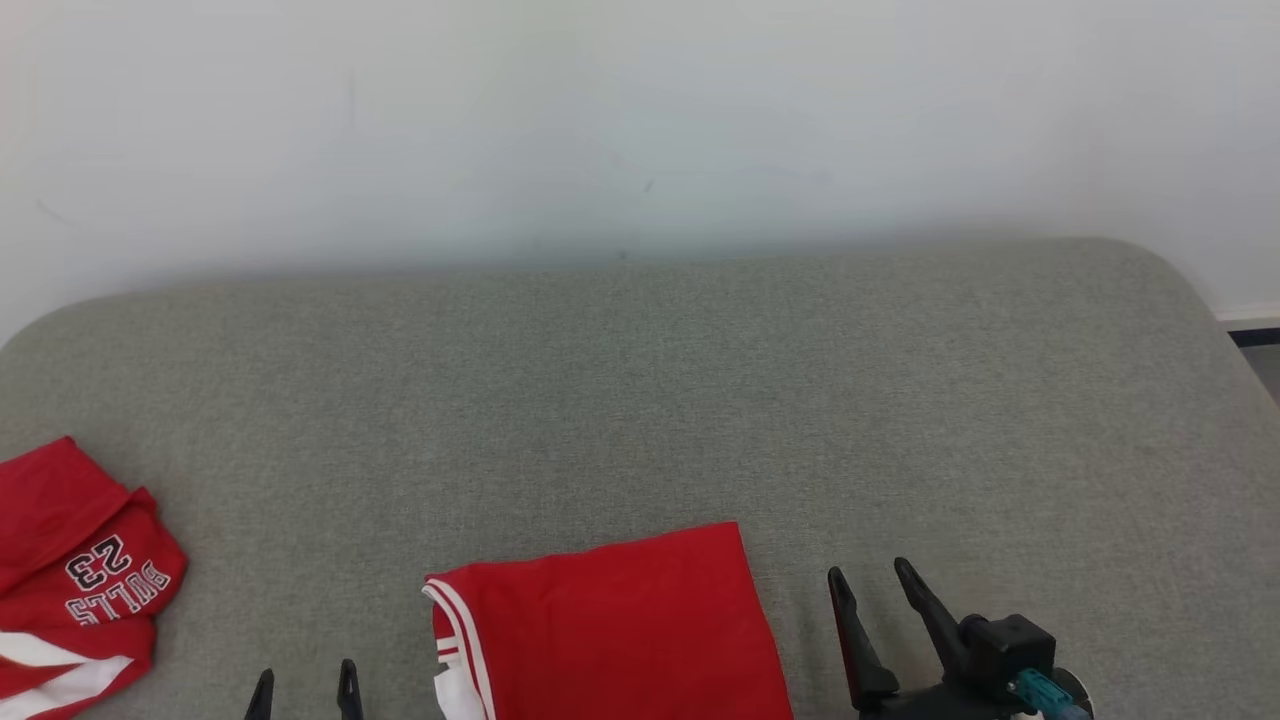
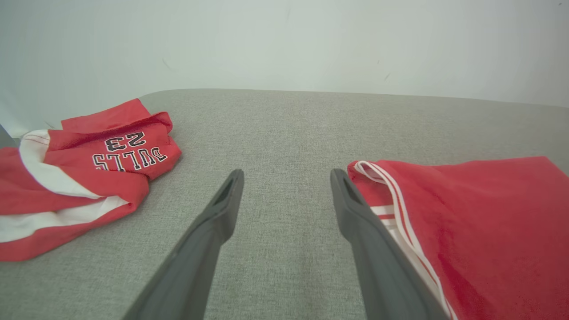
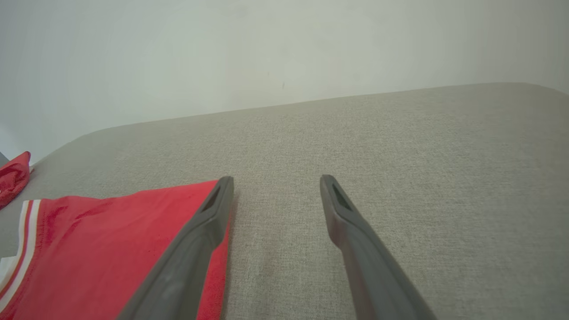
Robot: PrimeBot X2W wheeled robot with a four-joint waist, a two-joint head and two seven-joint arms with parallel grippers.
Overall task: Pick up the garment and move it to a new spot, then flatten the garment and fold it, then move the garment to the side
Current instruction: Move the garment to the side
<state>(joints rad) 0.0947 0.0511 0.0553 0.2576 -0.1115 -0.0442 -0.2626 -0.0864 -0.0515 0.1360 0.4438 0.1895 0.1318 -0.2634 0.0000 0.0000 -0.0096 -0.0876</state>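
Observation:
A folded red garment (image 1: 610, 625) with white trim lies flat at the near middle of the grey cushion (image 1: 640, 400). It shows too in the left wrist view as the garment (image 2: 480, 231) and in the right wrist view as the garment (image 3: 106, 253). My left gripper (image 1: 305, 685) stands open just left of it, nothing between its fingers; my left gripper (image 2: 286, 175) hovers over bare fabric. To the garment's right, my right gripper (image 1: 870, 575) is open and empty; my right gripper (image 3: 275, 180) has its left finger just right of the garment's edge.
A second red garment (image 1: 75, 580), crumpled, with "BULLS 23" lettering, lies at the cushion's left edge; this crumpled garment (image 2: 84, 169) also shows in the left wrist view. A pale wall (image 1: 640, 120) rises behind the cushion. The cushion's right corner curves off near a dark floor strip (image 1: 1255, 335).

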